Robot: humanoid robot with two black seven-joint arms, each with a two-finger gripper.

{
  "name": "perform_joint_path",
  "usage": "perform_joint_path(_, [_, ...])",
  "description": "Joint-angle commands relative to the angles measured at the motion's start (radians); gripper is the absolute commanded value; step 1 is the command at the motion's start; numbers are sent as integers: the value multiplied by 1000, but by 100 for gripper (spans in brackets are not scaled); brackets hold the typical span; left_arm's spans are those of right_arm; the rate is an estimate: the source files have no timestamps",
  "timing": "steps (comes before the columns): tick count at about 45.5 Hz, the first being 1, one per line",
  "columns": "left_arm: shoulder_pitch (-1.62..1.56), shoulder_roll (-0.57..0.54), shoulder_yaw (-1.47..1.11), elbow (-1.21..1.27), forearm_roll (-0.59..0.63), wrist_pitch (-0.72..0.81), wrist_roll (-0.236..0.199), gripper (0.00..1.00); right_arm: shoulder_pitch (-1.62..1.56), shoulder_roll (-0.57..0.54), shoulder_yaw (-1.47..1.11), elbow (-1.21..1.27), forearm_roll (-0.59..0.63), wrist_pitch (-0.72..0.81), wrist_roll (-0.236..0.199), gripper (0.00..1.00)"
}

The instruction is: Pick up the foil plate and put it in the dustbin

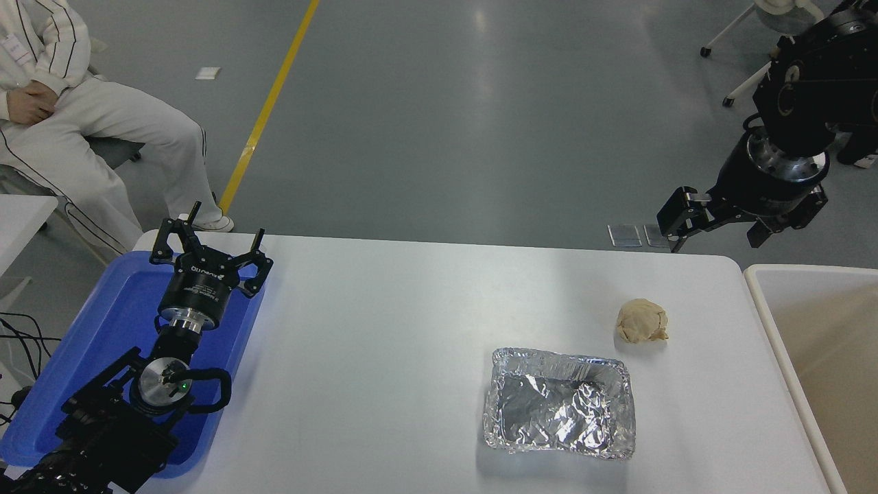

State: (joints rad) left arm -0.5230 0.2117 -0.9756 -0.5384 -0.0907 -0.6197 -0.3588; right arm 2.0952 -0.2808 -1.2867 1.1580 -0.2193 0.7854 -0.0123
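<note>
A person in pale clothes sits at the far left, well clear of the work. The left gripper is parked over the blue tray at the table's left end, fingers spread and holding nothing; it poses little risk unless it moves.

Toward the right of the white table lies the foil plate, flat, hollow side up, near the front edge. Just behind it and to its right, apart from it, sits a crumpled paper ball. The right gripper hangs high beyond the table's far right corner, fingers apart and empty, well away from the plate.

The trouble I expect comes from the foil itself: the thin rim will likely crush or slip under a pinch, and a grip on one edge may let the plate sag and tip. A descent aimed too far back could nudge or catch the paper ball instead. The dustbin stands just beside the table's right end, only partly in view; a plate carried crooked could snag on its thick rim and fall outside
</note>
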Motion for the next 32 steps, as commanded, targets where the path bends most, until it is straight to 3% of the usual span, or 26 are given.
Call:
perform_joint_path(1, [0,0,5,0,3,0,0,100,-3,0,3,0,0,0,0,100])
perform_joint_path(32, [0,0,1,0,0,0,0,100,6,2,6,-1,0,0,0,100])
